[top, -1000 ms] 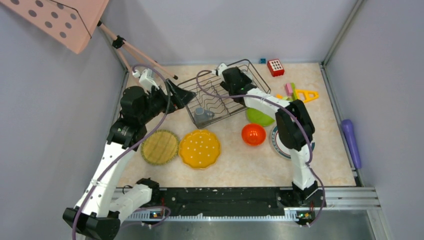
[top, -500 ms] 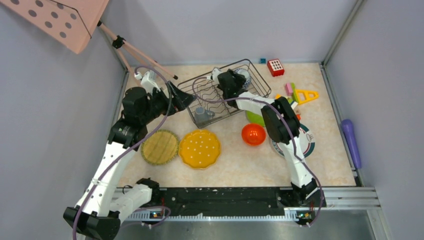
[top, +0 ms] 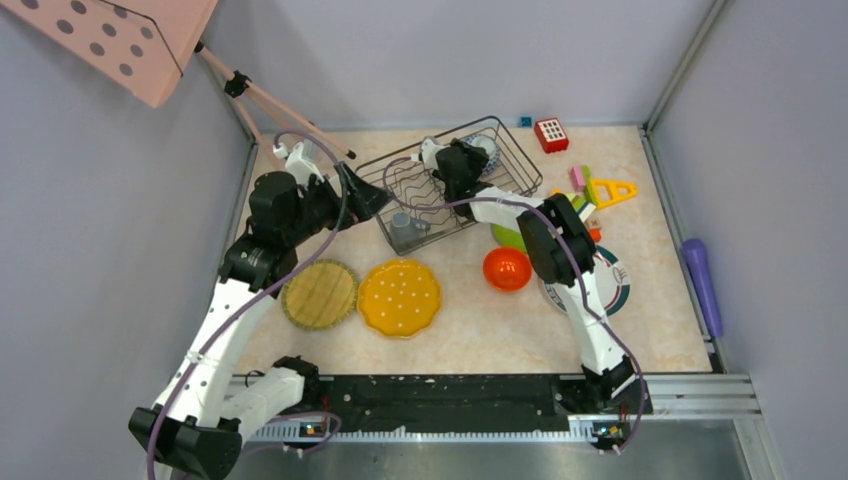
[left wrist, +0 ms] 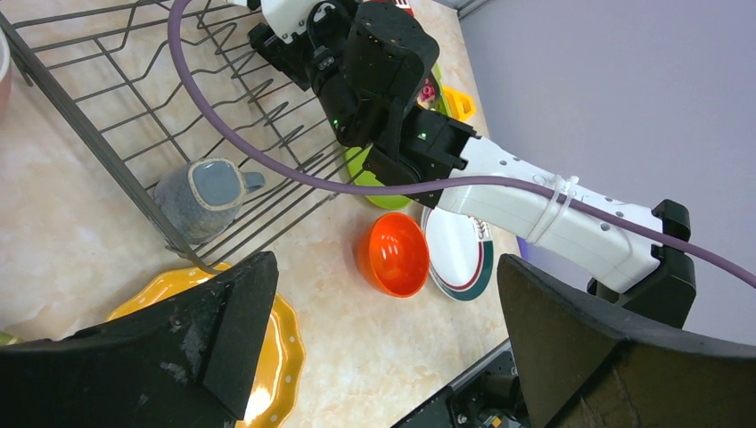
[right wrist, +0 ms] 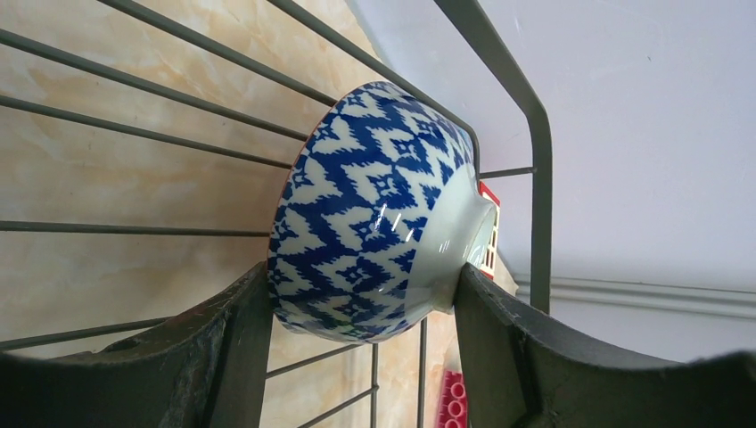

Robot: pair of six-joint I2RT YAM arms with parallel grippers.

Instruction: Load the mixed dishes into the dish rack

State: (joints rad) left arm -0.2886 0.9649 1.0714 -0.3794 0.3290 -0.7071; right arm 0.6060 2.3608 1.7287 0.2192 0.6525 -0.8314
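Observation:
The dish rack (top: 505, 140) stands at the back of the table. My right gripper (top: 470, 165) (right wrist: 361, 276) is shut on the blue-and-white patterned bowl (right wrist: 374, 241) (top: 487, 150), which is tipped on its side inside the rack's far right corner. One finger presses its rim, the other its foot. A grey mug (top: 403, 228) (left wrist: 203, 192) lies in the rack's near corner. My left gripper (top: 365, 195) (left wrist: 383, 267) hangs open and empty by the rack's left side. On the table lie a yellow scalloped plate, a round straw-coloured plate, an orange-red bowl (top: 507, 268) (left wrist: 395, 254), a lime green plate (top: 508, 238) and a white green-rimmed plate (top: 612, 285).
Toy blocks (top: 551, 133) (top: 605, 188) lie at the back right, just beyond the rack. A purple cylinder (top: 702, 283) lies along the right wall. A tripod leg (top: 280, 110) slants down at the back left, close to my left arm.
My right arm carried the patterned bowl a little left along the rack's far side. Its elbow swung left, uncovering more of the white green-rimmed plate. The left gripper barely moved.

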